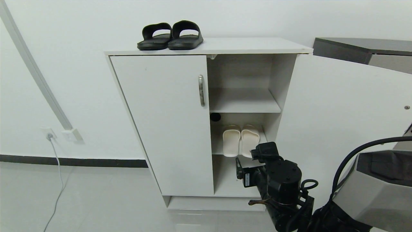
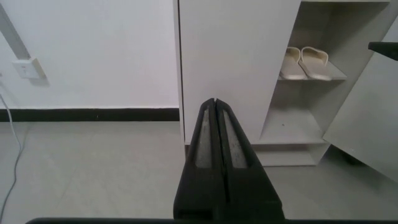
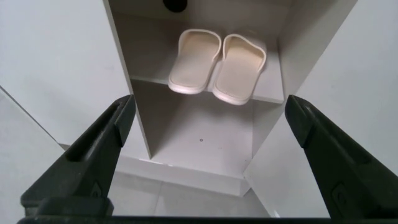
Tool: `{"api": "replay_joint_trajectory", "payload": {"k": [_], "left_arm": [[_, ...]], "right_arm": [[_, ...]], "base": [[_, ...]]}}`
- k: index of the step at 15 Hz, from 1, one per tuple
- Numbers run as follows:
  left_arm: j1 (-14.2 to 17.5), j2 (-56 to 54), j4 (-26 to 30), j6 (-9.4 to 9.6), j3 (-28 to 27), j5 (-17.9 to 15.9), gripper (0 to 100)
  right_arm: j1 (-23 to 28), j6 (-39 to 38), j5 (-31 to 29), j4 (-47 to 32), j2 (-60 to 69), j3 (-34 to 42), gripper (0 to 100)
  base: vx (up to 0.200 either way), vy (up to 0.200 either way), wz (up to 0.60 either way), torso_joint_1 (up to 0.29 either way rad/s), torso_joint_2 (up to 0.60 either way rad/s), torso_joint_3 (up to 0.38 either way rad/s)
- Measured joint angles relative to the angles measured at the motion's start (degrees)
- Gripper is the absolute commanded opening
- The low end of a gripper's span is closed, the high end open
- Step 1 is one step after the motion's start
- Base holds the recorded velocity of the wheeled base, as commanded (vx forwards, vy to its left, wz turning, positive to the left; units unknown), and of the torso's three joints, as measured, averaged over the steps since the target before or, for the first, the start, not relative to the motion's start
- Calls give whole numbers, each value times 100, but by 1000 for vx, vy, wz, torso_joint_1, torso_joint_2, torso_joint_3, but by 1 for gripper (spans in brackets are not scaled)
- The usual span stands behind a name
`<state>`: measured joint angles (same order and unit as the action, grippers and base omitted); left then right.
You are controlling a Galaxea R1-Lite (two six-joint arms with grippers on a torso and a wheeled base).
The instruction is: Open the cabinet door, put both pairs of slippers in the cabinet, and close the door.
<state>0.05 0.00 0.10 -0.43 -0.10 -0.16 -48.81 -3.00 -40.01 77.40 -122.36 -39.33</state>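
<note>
A white cabinet [image 1: 206, 46] stands against the wall with its left door [image 1: 164, 122] closed and its right door [image 1: 338, 122] swung wide. A pair of black slippers [image 1: 170, 36] sits on the cabinet top at the left. A pair of white slippers [image 1: 240, 140] [image 3: 217, 66] [image 2: 306, 63] lies side by side on the middle shelf. My right gripper [image 1: 249, 159] [image 3: 209, 106] hangs open in front of the lower compartment, below and short of the white slippers, holding nothing. My left gripper [image 2: 214, 106] is shut on nothing, low over the floor, facing the closed door [image 2: 236, 62].
A silver handle [image 1: 201, 90] is on the closed door's edge. A small black round object [image 1: 215, 117] sits at the back under the upper shelf. A wall socket with a cable [image 1: 48, 133] is at the left. Grey furniture [image 1: 363, 48] stands behind the open door.
</note>
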Motion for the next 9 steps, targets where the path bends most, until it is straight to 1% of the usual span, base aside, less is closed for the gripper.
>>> {"api": "replay_joint_trajectory", "payload": {"k": [1,9], "left_arm": [[0,0,0,-1,0,-2,0],[6,0,1,-6,0,0,0]], "right_arm": [[5,0,0,1,-2,-4,100],[5,0,2,35,-13,-4,100]], "base": [[0,0,0,0,0,0],[0,200,0,2,4,2]]}}
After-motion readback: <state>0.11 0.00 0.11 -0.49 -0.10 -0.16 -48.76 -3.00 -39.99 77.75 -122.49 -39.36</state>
